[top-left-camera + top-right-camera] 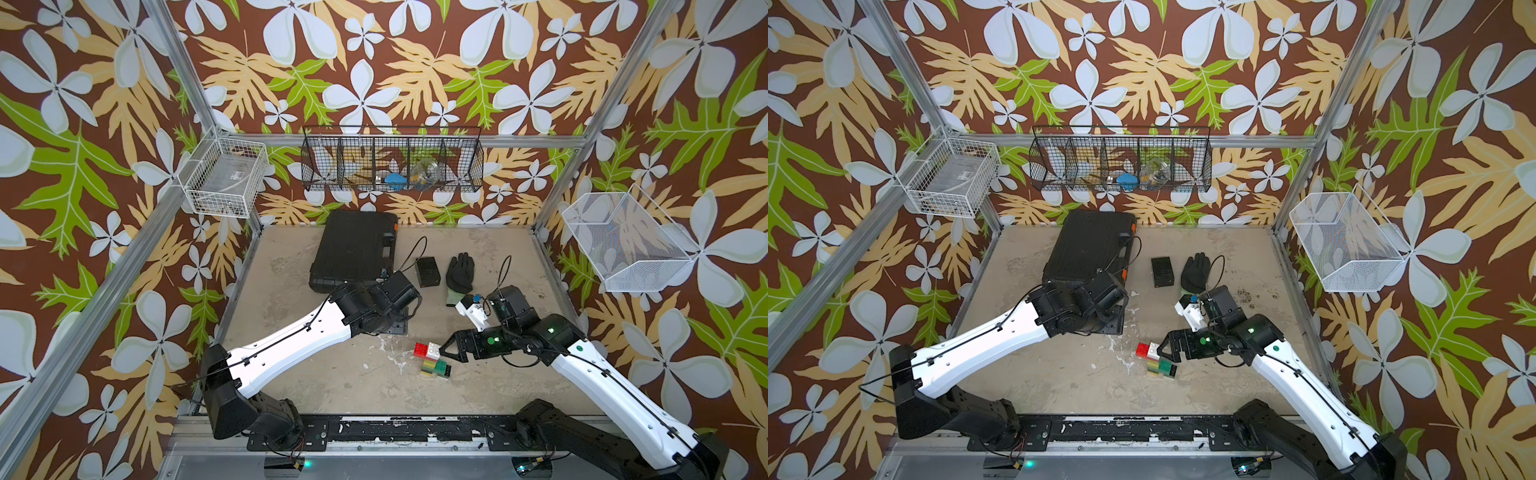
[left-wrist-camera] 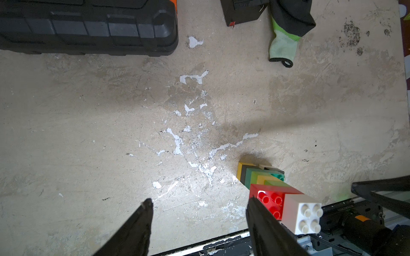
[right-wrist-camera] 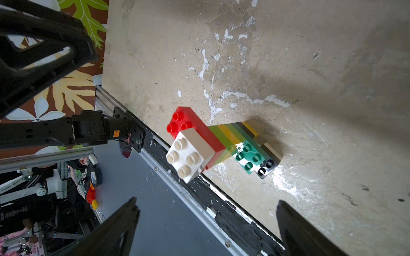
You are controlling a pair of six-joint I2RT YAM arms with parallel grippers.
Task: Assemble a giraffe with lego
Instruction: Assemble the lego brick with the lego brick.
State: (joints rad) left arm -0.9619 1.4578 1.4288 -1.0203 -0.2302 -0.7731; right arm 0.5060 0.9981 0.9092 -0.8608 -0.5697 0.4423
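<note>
While its legs rest on the worn beige table (image 1: pixel 332 374), the giraffe (image 1: pixel 434 369) of chunky studded plastic bricks stands upright near the front edge, right of centre, in both top views (image 1: pixel 1160 368). Its long axis runs vertically, from the yellow-and-black and white-and-black legs up through a striped lime-and-yellow neck to the head. Whether it leans slightly cannot be told.

In the right wrist view, the head's long red brick (image 3: pixel 188 119) lies level and parallel to the long dark green brick (image 3: pixel 248 157) of the body below. A small square white brick (image 3: pixel 190 155) sits on the end of the red one that faces the right arm. The red brick's bare studs point toward the left arm's side. The neck rises from the left end of the green body, whose free studded end reaches rightward.

The right gripper (image 1: pixel 446 351) hangs just to the right of the head. Its black fingers are spread wide and hold nothing, with the figure lying beyond the tips. The left gripper (image 2: pixel 199 199) is raised over bare table with its jaws about half apart and nothing between them.

Farther back lie a large black ribbed plastic case (image 1: pixel 353 245), a small plain black box (image 1: pixel 428 270) and a black work glove with a lime cuff (image 1: pixel 460 272), all well apart from the giraffe.
</note>
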